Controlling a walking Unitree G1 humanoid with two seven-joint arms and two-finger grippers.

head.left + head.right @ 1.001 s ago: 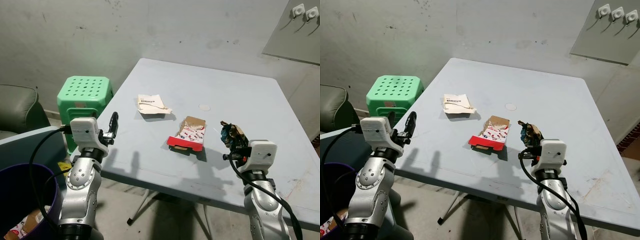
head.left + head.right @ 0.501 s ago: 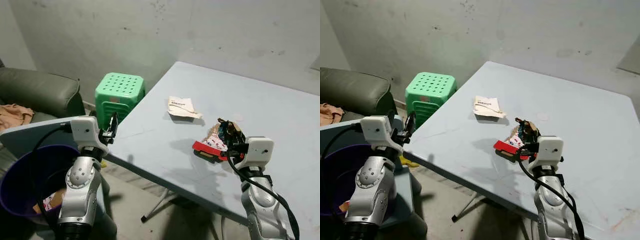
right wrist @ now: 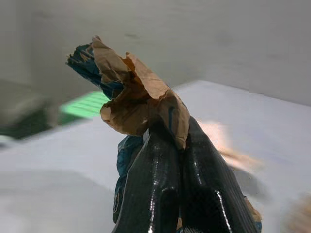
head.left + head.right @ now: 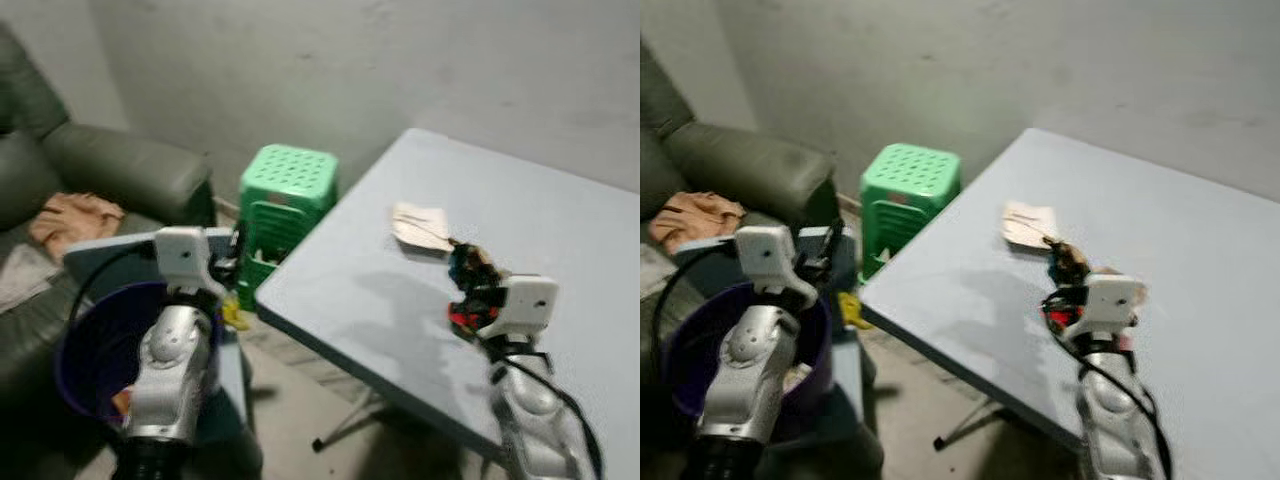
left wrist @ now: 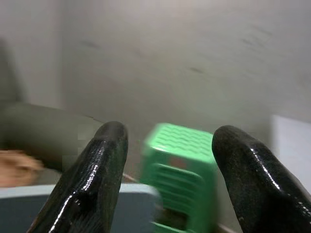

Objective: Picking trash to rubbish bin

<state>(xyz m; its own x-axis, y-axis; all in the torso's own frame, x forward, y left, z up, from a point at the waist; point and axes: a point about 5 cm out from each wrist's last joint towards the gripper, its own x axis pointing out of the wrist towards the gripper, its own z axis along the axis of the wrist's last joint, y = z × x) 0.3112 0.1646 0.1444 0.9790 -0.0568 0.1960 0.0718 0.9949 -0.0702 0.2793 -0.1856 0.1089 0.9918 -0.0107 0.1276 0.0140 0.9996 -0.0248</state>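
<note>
The right gripper (image 3: 177, 160) is clamped on a crumpled brown-and-blue wrapper (image 3: 131, 92), which sticks up past its fingertips, above the grey table (image 4: 360, 300). A flat paper scrap (image 4: 420, 225) lies on the table just beyond it. The left gripper (image 5: 167, 160) stands empty, fingers spread, with the purple rubbish bin (image 4: 85, 345) below and behind it and a green stool (image 4: 285, 200) ahead.
</note>
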